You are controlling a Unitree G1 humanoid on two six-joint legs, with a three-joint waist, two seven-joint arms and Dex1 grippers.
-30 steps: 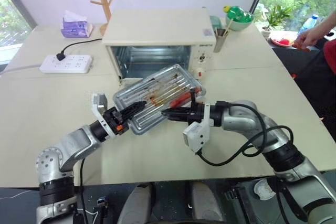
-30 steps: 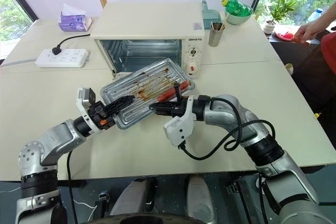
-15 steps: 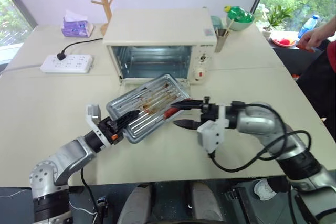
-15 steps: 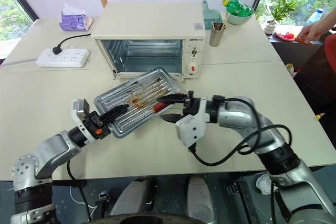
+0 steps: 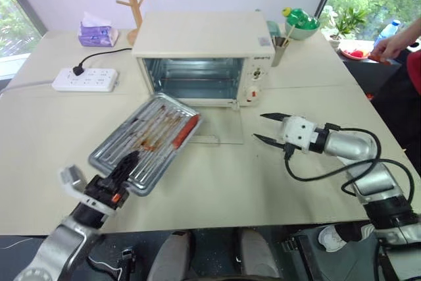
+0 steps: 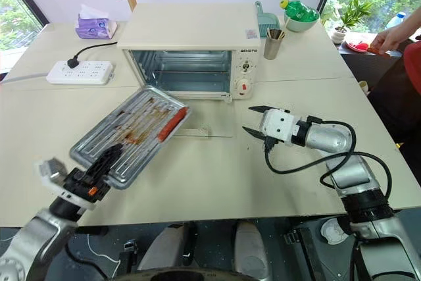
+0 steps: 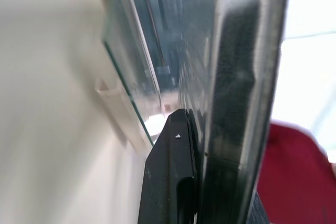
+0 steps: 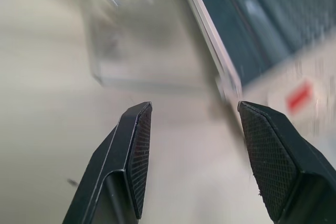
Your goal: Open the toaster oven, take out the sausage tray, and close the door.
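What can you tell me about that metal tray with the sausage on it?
The shallow rectangular silver metal tray has a ribbed bottom streaked with brown grease and raised rims. One red sausage lies along its right long edge, at the end nearest the cream-white toaster oven. The tray is outside the oven, to the front and left of the opened glass door, over the beige table, set diagonally. The left pincer is shut on its near short edge.

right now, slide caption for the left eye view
Left claw holds the sausage tray beside the open toaster oven.
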